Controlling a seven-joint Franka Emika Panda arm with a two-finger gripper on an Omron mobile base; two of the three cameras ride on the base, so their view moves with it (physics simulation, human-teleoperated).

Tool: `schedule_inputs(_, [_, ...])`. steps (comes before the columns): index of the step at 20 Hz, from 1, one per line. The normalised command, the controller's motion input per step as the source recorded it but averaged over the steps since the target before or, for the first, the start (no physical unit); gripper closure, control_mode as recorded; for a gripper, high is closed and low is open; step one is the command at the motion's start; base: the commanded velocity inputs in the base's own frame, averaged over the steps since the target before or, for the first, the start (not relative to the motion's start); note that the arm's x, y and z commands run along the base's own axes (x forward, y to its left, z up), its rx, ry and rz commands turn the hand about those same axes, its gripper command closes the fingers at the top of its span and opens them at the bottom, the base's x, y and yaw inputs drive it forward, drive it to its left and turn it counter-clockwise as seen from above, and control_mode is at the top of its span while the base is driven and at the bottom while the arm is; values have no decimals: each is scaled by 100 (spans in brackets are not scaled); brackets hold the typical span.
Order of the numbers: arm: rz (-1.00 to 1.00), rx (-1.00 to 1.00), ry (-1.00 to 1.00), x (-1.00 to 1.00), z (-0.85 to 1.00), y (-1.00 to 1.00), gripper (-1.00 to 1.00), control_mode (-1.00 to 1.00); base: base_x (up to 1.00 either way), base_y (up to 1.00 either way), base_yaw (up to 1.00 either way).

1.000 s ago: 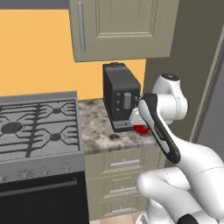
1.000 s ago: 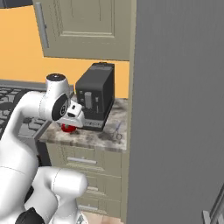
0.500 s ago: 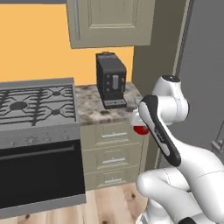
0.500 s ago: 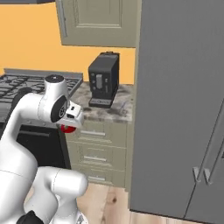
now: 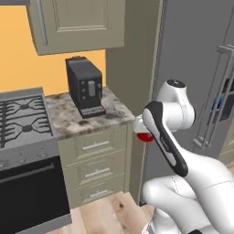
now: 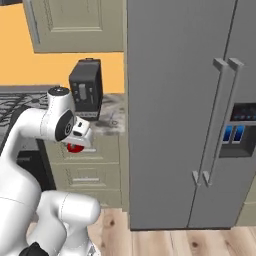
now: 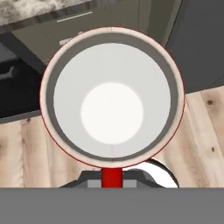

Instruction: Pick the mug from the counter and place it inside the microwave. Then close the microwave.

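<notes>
My two-finger gripper (image 6: 75, 146) is clamped tight on the small red cylindrical mug with a white interior (image 5: 145, 136); in the hand view the mug (image 7: 112, 96) sits directly ahead of my fingers, its round white mouth facing the camera and its red handle pinched at the lower rim.

Landmark: the speckled beige-brown stone counter (image 5: 68, 119).

Mug: held off the counter, in the air just past its right-hand end and a little below the level of its top, in front of the beige drawer fronts. Seen from the right base view, the mug (image 6: 74, 148) shows as a red sliver beneath my white wrist, level with the top drawer under the counter (image 6: 111, 120).

Black box-shaped coffee machine (image 5: 84, 86): upright on the counter, towards its back, well apart from the mug.

Grey gas stovetop with black grates (image 5: 20, 119): adjoining the counter on its left, with a dark oven front below.

Tall grey double-door fridge with vertical bar handles and a blue dispenser panel (image 6: 200, 110): standing just to the right of the counter's end.

Beige wall cabinet (image 5: 77, 23): hanging above the counter.

Light wooden plank floor (image 7: 197, 131): below the mug in the hand view.
</notes>
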Motion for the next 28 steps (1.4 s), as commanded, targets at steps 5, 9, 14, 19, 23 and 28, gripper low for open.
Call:
schedule_inputs(5, [0, 0, 0, 0, 0, 0, 100, 100, -25, -16, -34])
schedule_inputs(9, [0, 0, 0, 0, 0, 0, 100, 100, -11, -51, -28])
schedule_inputs(14, [0, 0, 0, 0, 0, 0, 100, 100, 18, -83, -5])
schedule_inputs(19, [0, 0, 0, 0, 0, 0, 100, 100, 21, -100, 0])
schedule_inputs(23, [0, 0, 0, 0, 0, 0, 100, 100, -1, -100, 0])
schedule_inputs(28, [0, 0, 0, 0, 0, 0, 100, 100, -8, -100, -2])
